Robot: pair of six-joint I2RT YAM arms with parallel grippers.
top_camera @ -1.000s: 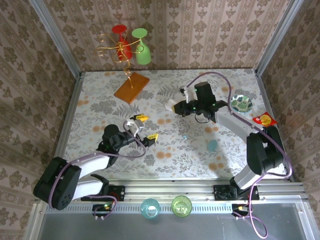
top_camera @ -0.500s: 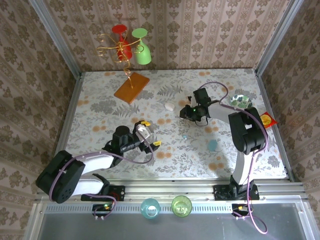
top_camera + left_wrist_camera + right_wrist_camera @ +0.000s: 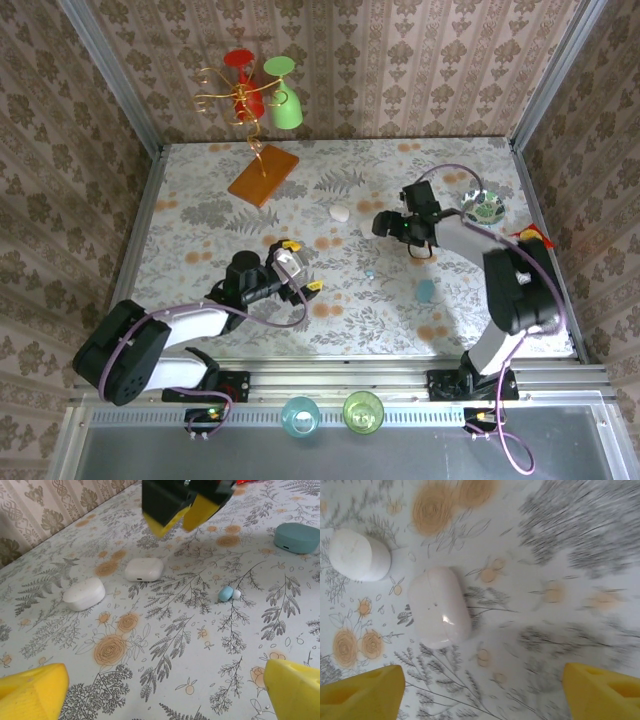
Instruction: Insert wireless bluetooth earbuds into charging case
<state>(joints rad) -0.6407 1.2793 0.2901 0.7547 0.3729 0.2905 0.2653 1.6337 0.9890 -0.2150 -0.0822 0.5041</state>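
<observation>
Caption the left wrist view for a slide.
Open left gripper above table, facing an oval white case, a squarer white case, a pale blue earbud, a teal case.

Wire rack (image 3: 262,176) far back — blue cup (image 3: 300,414), green cup (image 3: 363,411) near.

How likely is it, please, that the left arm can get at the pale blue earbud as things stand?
Probably yes: the open left claw faces the pale blue earbud, and nothing lies on the table between them.
</observation>
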